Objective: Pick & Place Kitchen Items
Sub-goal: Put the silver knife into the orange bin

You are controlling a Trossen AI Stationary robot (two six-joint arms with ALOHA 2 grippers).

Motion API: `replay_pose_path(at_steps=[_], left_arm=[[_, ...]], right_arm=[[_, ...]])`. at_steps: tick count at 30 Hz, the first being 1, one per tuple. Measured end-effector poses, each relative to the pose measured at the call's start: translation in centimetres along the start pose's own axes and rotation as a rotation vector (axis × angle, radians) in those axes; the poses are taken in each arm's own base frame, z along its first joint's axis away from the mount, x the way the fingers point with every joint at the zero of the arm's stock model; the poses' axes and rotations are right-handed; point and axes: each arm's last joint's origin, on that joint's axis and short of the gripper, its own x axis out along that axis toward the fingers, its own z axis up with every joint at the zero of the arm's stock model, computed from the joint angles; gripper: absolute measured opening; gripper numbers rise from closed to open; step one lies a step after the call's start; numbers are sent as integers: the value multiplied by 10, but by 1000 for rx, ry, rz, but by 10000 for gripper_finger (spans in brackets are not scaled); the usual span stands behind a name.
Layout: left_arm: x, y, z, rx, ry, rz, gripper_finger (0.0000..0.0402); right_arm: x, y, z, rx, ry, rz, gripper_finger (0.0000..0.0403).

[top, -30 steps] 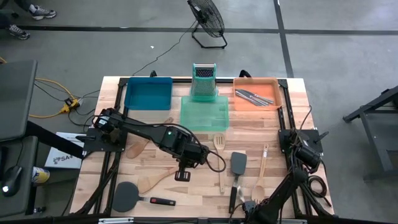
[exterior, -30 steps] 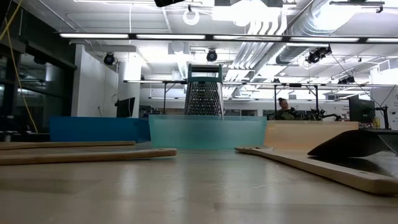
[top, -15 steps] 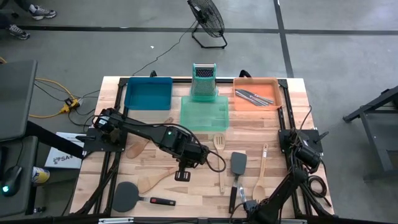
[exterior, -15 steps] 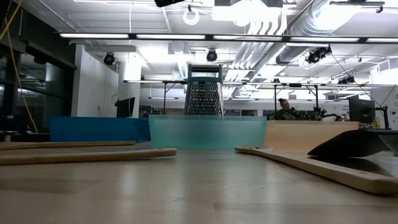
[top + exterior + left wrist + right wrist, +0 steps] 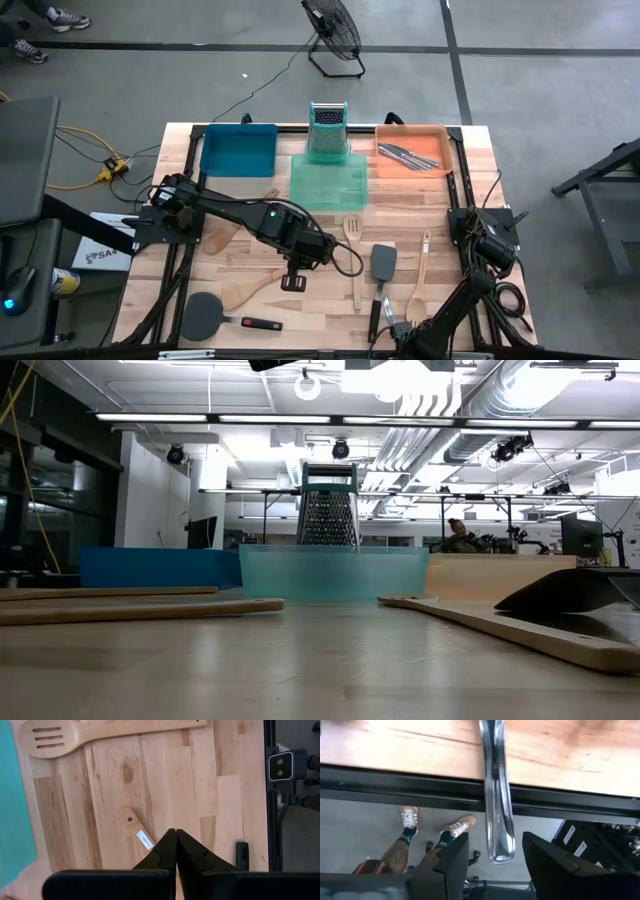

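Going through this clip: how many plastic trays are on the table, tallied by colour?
blue tray: 1
green tray: 1
orange tray: 1
Total: 3

Three plastic trays sit along the far edge of the wooden tabletop (image 5: 250,205): a blue tray (image 5: 238,150), a green tray (image 5: 328,181) and an orange tray (image 5: 412,150). A metal box grater (image 5: 327,131) stands upright just behind the green one. A black fan (image 5: 334,35) rests on the floor beyond.
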Motion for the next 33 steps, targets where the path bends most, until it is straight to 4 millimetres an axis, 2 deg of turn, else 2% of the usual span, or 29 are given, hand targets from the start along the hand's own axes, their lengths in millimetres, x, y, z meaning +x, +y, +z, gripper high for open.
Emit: replay_pose_path(at_steps=[25, 33], left_arm=[[0, 0, 0, 19, 0, 0, 0], [0, 0, 0, 19, 0, 0, 0]], right_arm=[[3, -3, 1, -11, 1, -5, 178], [12, -1, 3, -9, -8, -4, 178]])
